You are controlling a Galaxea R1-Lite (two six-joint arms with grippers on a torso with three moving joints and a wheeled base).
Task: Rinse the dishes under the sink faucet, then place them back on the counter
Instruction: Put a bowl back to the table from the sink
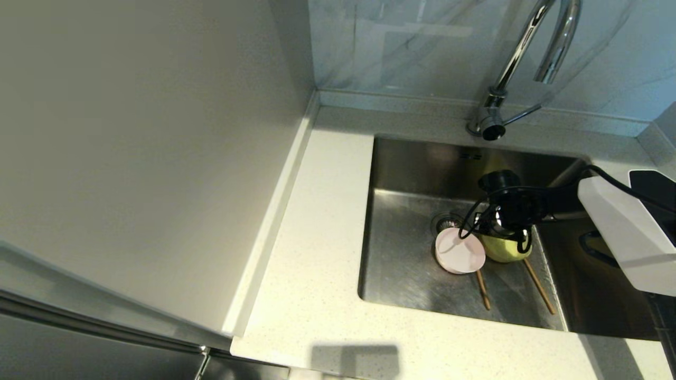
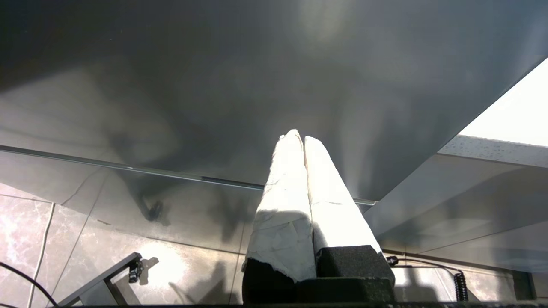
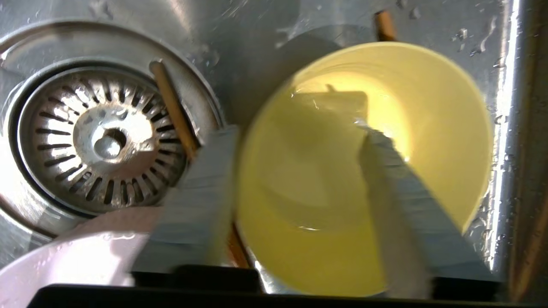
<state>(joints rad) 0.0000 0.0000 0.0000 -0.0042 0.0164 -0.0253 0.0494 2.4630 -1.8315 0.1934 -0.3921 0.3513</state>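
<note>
My right gripper (image 1: pixel 501 228) is down in the sink (image 1: pixel 406 264), open over the yellow-green bowl (image 1: pixel 505 249). In the right wrist view the gripper (image 3: pixel 295 128) straddles the wall of the bowl (image 3: pixel 325 239): one finger sits outside it, the other inside, with a wide gap between them. The pale pink bowl (image 1: pixel 459 252) lies just left of it, and its rim shows in the right wrist view (image 3: pixel 72 261). Two brown chopsticks (image 1: pixel 482 289) (image 1: pixel 538 286) lie on the sink floor. My left gripper (image 2: pixel 298 137) is shut on nothing, parked low beside a cabinet.
The chrome faucet (image 1: pixel 520 58) arches above the sink's back edge, its lever (image 1: pixel 523 113) pointing right. The drain strainer (image 1: pixel 445 221) (image 3: pixel 102 141) sits behind the pink bowl. Off-white counter (image 1: pixel 317 237) runs left of the sink and along its front, ending at a wall panel.
</note>
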